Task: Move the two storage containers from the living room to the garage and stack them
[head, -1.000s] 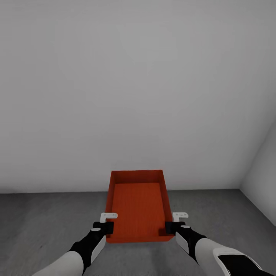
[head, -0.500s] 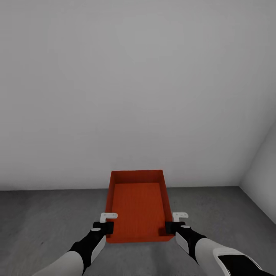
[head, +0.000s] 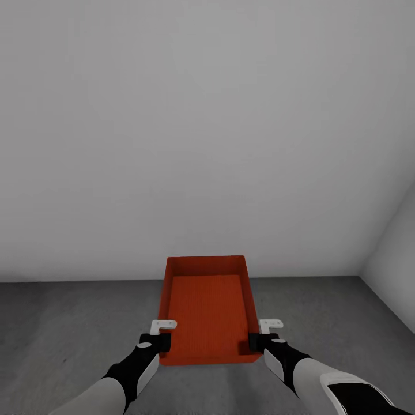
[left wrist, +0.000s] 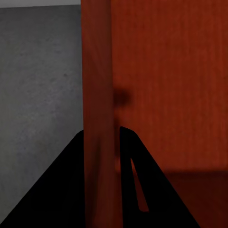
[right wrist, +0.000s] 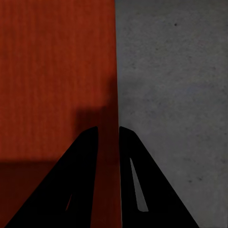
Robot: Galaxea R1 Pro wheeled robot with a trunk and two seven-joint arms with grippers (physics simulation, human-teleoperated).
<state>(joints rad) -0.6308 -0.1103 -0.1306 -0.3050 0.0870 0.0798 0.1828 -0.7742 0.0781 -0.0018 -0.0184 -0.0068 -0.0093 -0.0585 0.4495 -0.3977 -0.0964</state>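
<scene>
1. One orange-red rectangular plastic storage container (head: 208, 308) with no lid is carried in front of the robot, held between both arms above the dull dark-grey mottled concrete floor (head: 69, 323).
2. Its long axis runs away from the robot, toward the plain white wall (head: 202, 127) ahead; its far end appears against the line where wall and floor meet.
3. Inside, the container shows a finely ribbed bottom and smooth upright walls, with nothing in it.
4. The left gripper (head: 163, 340) sits at the container's near left corner, its black fingers clamped over the left side wall.
5. From the left wrist view, the left gripper (left wrist: 101, 142) has one black finger outside the wall and one inside, with the orange-red rim standing between them, so it is closed on the container (left wrist: 166, 71).
6. The right gripper (head: 255, 341) grips the near right corner in the same way, pinched onto the right side wall.
7. From the right wrist view, the right gripper (right wrist: 108, 140) straddles the thin wall edge, one finger over the red interior (right wrist: 52, 71) and one over the grey floor (right wrist: 175, 95) outside.
8. Small white brackets on both wrists stick out just beside the container's two long walls.
9. A second white wall (head: 397, 259) meets the first at the right, forming a room corner well apart from the container.
10. Both forearms, white with black sleeves, reach forward from the bottom of the head view, roughly level with each other.
</scene>
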